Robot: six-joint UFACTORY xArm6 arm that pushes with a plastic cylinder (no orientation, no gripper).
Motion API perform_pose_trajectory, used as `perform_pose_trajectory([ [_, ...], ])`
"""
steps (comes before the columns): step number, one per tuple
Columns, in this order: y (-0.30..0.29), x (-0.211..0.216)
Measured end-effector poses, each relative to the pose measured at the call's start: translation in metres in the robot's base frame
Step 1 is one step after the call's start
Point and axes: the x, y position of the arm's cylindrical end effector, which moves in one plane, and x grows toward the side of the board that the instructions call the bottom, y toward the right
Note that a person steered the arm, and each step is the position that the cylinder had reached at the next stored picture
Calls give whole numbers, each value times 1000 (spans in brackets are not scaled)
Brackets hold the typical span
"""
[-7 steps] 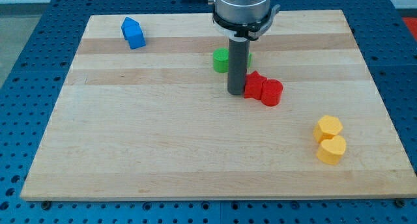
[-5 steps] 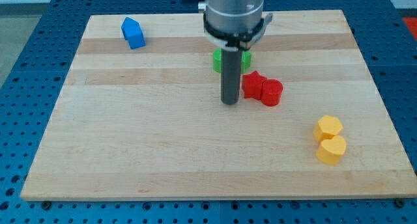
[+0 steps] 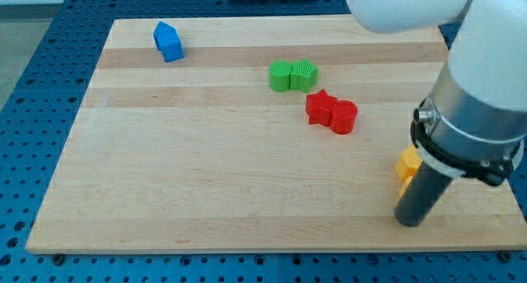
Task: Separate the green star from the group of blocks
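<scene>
Two green blocks sit side by side and touching at the upper middle of the board, the left one (image 3: pixel 281 76) and the right one (image 3: pixel 305 73). I cannot tell which of them is the star. Just below and to their right, a red star-like block (image 3: pixel 319 107) touches a red rounded block (image 3: pixel 344 117). My tip (image 3: pixel 409 222) rests on the board at the lower right, far from the green and red blocks.
A yellow block (image 3: pixel 406 164) shows partly behind the rod at the view's right; the arm covers the rest of that spot. A blue block (image 3: pixel 168 42) stands at the upper left. The wooden board's bottom edge (image 3: pixel 247 243) runs just below my tip.
The rod has left the spot beside the red blocks and moved to the lower right, now covering the yellow blocks. The green, red and blue blocks have not shifted.
</scene>
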Motion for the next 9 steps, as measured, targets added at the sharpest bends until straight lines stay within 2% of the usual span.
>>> perform_pose_trajectory([
  [1,0,-20],
  [2,8,-22],
  [3,15,20],
  [4,31,29],
  [9,34,-58],
])
